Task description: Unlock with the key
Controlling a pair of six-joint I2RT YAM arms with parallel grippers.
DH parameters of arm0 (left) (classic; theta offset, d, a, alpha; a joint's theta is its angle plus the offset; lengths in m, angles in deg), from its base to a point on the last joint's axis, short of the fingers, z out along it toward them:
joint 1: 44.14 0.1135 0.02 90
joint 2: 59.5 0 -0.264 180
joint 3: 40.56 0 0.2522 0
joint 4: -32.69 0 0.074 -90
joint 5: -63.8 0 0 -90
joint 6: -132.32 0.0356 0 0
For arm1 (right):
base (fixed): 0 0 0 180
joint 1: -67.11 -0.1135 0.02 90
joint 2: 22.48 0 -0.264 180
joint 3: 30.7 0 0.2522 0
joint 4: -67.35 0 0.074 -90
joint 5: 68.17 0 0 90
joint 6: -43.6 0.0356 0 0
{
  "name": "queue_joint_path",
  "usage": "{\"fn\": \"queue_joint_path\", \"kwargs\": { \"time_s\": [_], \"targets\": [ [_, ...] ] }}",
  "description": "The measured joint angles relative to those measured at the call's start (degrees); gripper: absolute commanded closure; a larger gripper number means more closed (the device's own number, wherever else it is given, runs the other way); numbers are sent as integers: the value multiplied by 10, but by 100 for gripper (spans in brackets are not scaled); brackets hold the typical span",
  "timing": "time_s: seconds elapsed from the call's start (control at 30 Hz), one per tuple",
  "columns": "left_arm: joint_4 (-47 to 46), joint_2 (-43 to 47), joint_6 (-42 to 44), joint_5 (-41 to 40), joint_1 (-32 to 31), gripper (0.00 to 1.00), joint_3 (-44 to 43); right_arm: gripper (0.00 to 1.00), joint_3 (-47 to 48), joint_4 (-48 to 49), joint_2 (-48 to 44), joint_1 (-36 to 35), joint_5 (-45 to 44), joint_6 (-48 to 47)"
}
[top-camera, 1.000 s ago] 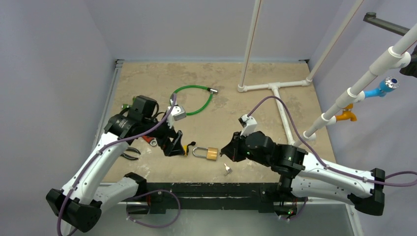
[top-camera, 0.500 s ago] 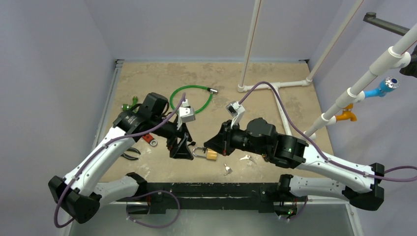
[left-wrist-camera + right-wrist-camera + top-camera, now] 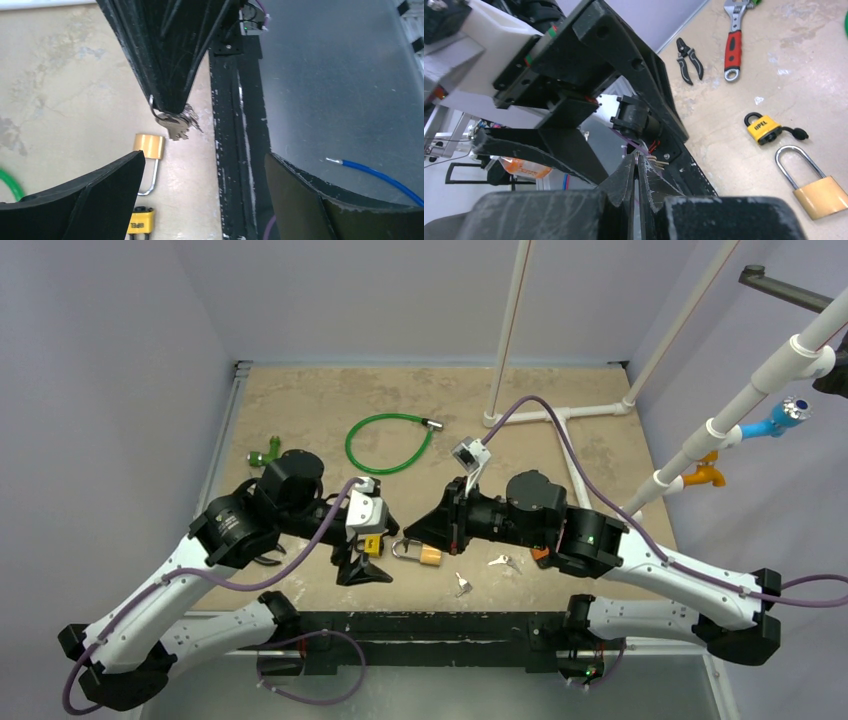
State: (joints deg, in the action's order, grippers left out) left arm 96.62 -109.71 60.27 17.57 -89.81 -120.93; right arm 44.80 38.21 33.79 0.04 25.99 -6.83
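Wide-open left end effector (image 3: pixel 204 157) has moved up toward the keys; right end effector (image 3: pixel 169 104) pinches keys (image 3: pixel 176 126)

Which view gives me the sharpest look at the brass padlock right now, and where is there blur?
Right wrist: brass padlock sharp and evenly lit, though the right claw up close is a blurred dark mass. Left wrist: padlock a little softer, keys in that claw slightly blurred. Top: even light, no glare, but the padlock is small between both arms.
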Motion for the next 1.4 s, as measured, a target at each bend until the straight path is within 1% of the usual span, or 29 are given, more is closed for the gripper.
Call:
{"fn": "queue_joint_path", "kwargs": {
  "time_s": [0.07, 0.27, 0.33, 0.47, 0.5, 0.57, 0.63, 0.67, 0.7, 0.73, 0.93, 1.07, 1.4],
  "targets": [
    [-17, -1, 2, -24, -12, 14, 1, 100, 7, 4, 1, 0, 3, -4],
    [-71, -2, -5, -72, -14, 27, 9, 100, 12, 13, 3, 0, 15, -10],
    [-84, -2, -10, -76, -14, 33, 9, 100, 12, 16, 3, 0, 16, -10],
    [-101, -3, -20, -76, -15, 49, 9, 100, 12, 27, 4, 0, 20, -10],
    [-102, -4, -21, -75, -17, 55, 9, 100, 12, 29, 4, 0, 21, -10],
    [-102, -6, -20, -70, -21, 60, 9, 100, 12, 31, 4, 0, 21, -10],
    [-102, -7, -19, -63, -24, 72, 9, 100, 12, 33, 4, 0, 21, -10],
    [-102, -7, -19, -59, -26, 85, 9, 100, 12, 33, 4, 0, 21, -10],
    [-102, -7, -19, -55, -28, 91, 9, 100, 12, 33, 4, 0, 21, -10],
    [-101, -7, -21, -52, -30, 94, 8, 100, 12, 33, 4, 0, 20, -10],
    [-85, -7, -19, -52, -35, 96, 0, 100, 12, 30, 2, 0, 7, -17],
    [-76, -2, -19, -62, -35, 100, -2, 100, 12, 22, -2, -1, -4, -23],
    [-48, 17, -19, -110, -35, 100, -18, 100, 12, -8, -11, -1, -17, -38]
  ]
}}
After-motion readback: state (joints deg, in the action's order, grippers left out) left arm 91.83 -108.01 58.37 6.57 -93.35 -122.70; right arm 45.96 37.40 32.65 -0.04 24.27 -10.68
